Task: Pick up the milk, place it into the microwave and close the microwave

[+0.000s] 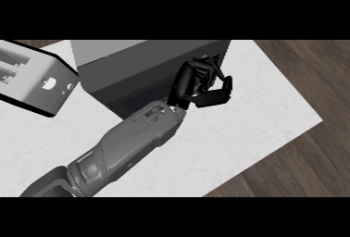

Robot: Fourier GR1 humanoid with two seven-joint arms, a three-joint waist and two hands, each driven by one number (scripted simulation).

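- Head view: our left hand (198,85), fingers curled with nothing visible in them, sits at the microwave (137,69) front.
- We see no milk.
- A toaster (34,76) stands far left.

1. Toaster (37,81): silver body at the upper left, cut off by the left edge. It sits turned at an angle to the counter's edges.
2. Toaster top: two long dark slots (15,60) run side by side, pointing toward the left edge.
3. Toaster end face: pale, with a small white mark near its middle. A black band runs along the lower side of the body.
4. Counter (232,134): white top with faint grey veining. The toaster rests on it. Its right edge runs diagonally down to a corner at mid-right.
5. Floor (301,162): dark brown wood planks, showing beyond the counter at right and at the upper left corner.
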